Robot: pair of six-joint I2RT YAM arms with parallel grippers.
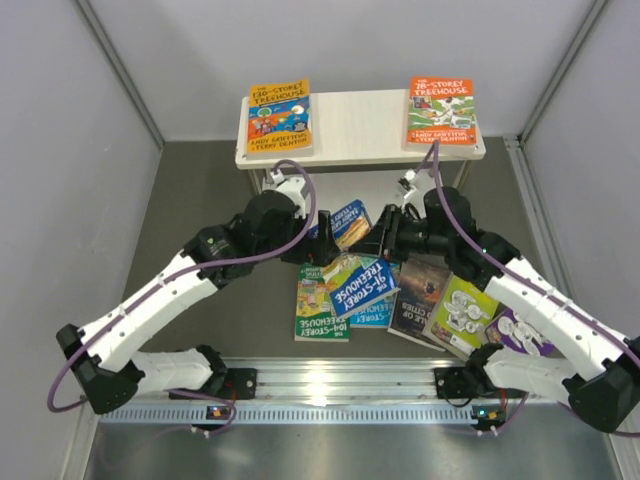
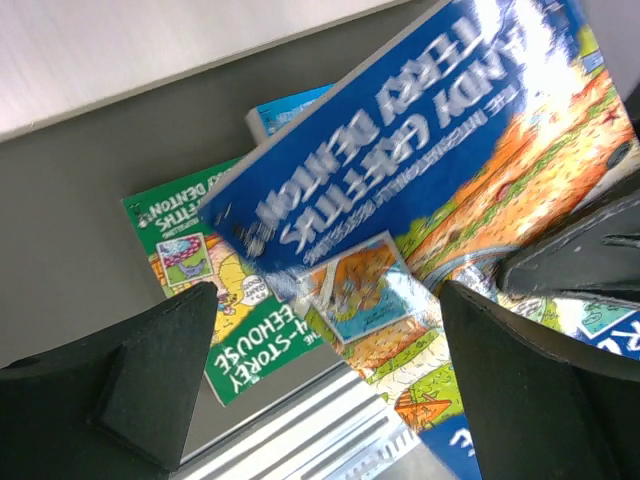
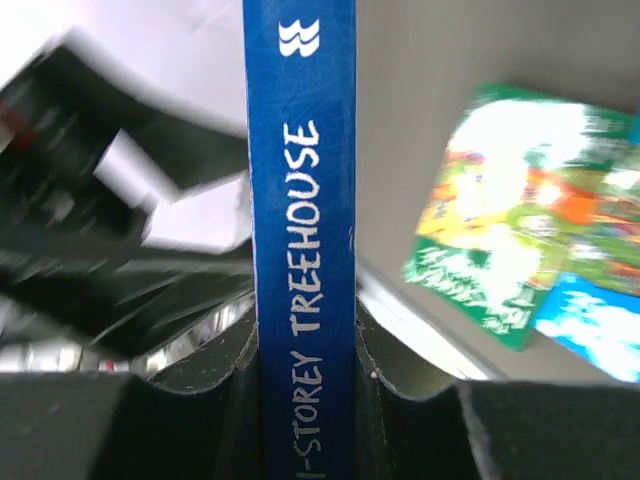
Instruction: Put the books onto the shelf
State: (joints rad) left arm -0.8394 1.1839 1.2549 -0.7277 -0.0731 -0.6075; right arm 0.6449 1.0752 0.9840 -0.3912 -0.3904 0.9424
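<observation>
**Item 1, right jaws.** Closed on the spine of the blue book (image 3: pixel 300 250), one pad against each cover. The book is tilted up off the heap, over the middle of the bench (image 1: pixel 200 190).

**Item 2, left jaws.** Spread wide and holding nothing, poised just above the blue book's front cover on its 9 o'clock side.

**Item 3, shelf (image 1: pixel 360 125).** Stands at 12 o'clock. The first orange book (image 1: pixel 280 117) lies flat at its 9 o'clock end and the second orange book (image 1: pixel 441 110) at its 3 o'clock end, with bare board between them.

**Item 4, heap.** At 6 o'clock of the shelf, overlapping on the bench: green book (image 1: pixel 320 305), dark brown book (image 1: pixel 422 290), lime book (image 1: pixel 462 312), purple book (image 1: pixel 518 332).

**Handling note (my judgement).** The step in hand is passing the blue book from my right jaws to my left.
- I grip it only at the spine, so a thin paperback will likely sag or fan open. I should hold firmly and move slowly.
- I raise it fully clear of the heap before heading to 12 o'clock, so it drags nothing along.
- My left jaws close on the free edge. Halfway, the cover could strike them.
- I aim for the bare middle, come in above the front edge and lower the book flat.
- My right jaws let go only once my left jaws have closed on it.
</observation>
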